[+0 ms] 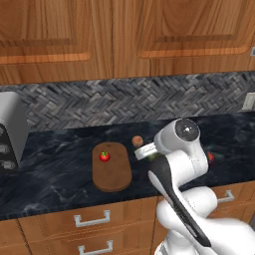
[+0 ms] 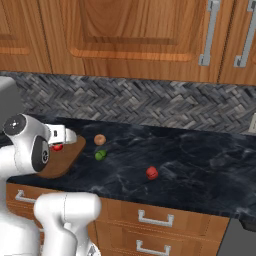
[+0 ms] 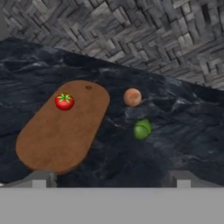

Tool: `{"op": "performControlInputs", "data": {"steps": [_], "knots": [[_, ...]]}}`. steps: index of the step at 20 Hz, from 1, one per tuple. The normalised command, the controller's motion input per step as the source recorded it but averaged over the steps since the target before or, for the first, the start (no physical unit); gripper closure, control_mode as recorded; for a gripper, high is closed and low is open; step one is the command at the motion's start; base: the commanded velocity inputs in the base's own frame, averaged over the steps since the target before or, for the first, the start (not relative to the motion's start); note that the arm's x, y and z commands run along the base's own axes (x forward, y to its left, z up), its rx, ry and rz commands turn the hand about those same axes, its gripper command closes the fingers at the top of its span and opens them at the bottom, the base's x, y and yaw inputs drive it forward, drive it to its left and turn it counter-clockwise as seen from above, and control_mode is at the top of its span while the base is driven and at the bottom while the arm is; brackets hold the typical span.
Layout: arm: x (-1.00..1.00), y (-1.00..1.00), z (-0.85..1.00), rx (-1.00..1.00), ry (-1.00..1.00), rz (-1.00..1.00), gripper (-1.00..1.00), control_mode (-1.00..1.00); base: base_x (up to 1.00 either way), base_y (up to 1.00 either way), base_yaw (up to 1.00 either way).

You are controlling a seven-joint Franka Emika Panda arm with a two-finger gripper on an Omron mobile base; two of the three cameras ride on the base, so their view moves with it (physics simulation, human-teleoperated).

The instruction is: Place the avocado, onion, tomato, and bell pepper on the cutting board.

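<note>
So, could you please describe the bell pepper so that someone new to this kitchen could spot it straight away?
Start at the dark marble counter under the wooden cabinets. The bell pepper lies alone on bare stone, well to the right of the cutting board, beyond the onion and avocado. It is a dull, deep red lump with no leafy top, unlike the bright tomato on the board.

White Franka arm (image 1: pixel 184 164) is folded at the elbow, rising from the base and bending forward. Dark-jointed wrist (image 2: pixel 31 145) sits raised, hand aimed forward and downward. Two-finger gripper (image 3: pixel 111 177): jaws spread wide, nothing between the grey fingertips (image 3: pixel 40 178).
</note>
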Motion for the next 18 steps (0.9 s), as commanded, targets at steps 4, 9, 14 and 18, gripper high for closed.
{"op": "performControlInputs", "data": {"steps": [4,9,14,18], "knots": [[-0.34,-0.56,0.52,0.16,0.07,-0.19,-1.00,-1.00,0.00,0.00,0.00],[-0.36,-0.58,0.25,0.14,0.09,-0.18,-1.00,-1.00,0.00,0.00,0.00],[-0.42,-0.60,-0.08,0.03,0.03,-0.05,-1.00,-1.00,0.00,0.00,0.00],[-0.21,-0.60,-0.03,0.00,0.00,0.00,-1.00,-1.00,0.00,0.00,0.00]]}}
